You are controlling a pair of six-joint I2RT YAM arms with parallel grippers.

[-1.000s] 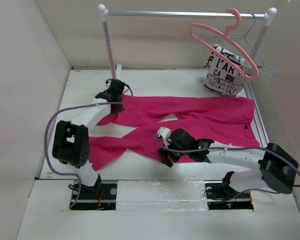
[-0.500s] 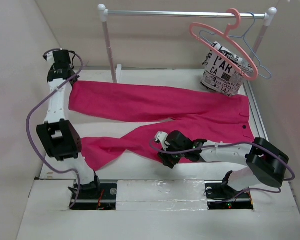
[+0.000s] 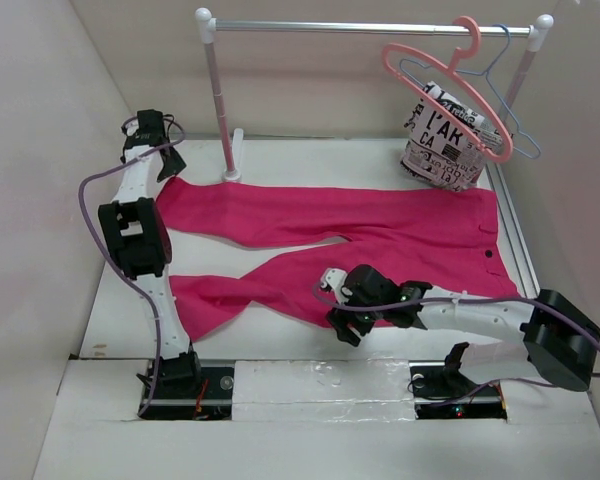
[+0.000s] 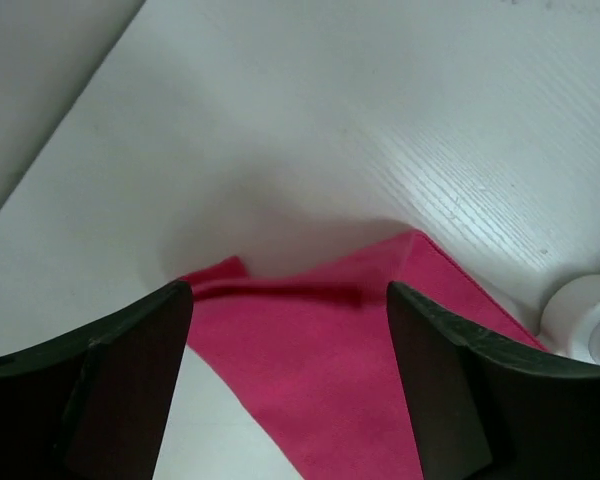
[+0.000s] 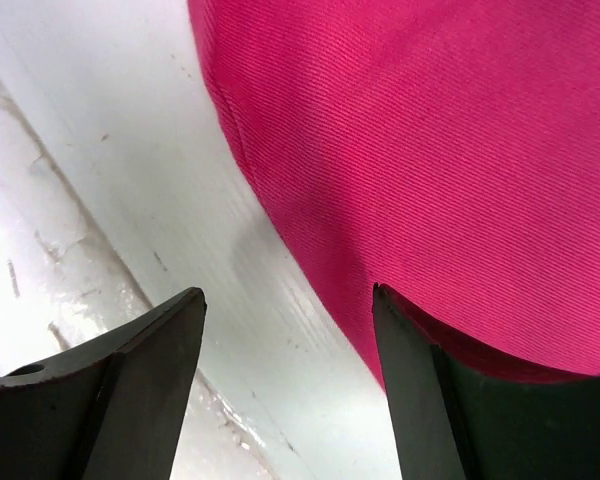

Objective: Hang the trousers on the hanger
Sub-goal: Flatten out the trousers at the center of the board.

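Magenta trousers (image 3: 400, 230), one pair, are lying flat on the table (image 3: 320, 160), legs pointing left. Two hangers are hanging on the rail (image 3: 370, 28): the salmon hanger (image 3: 450, 85) and a blue wire hanger (image 3: 520, 125). One white printed bag (image 3: 445, 150) is standing under them, "AR" legible. Left gripper (image 4: 288, 290) is hovering spread over the far leg's hem. Right gripper (image 5: 288, 295) is gaping, empty, at the near leg's edge.

I can read print only on the white bag (image 3: 446, 140) at the far right: bold black letters, "AR" clearest, "CA" below; the smaller print is too blurred.
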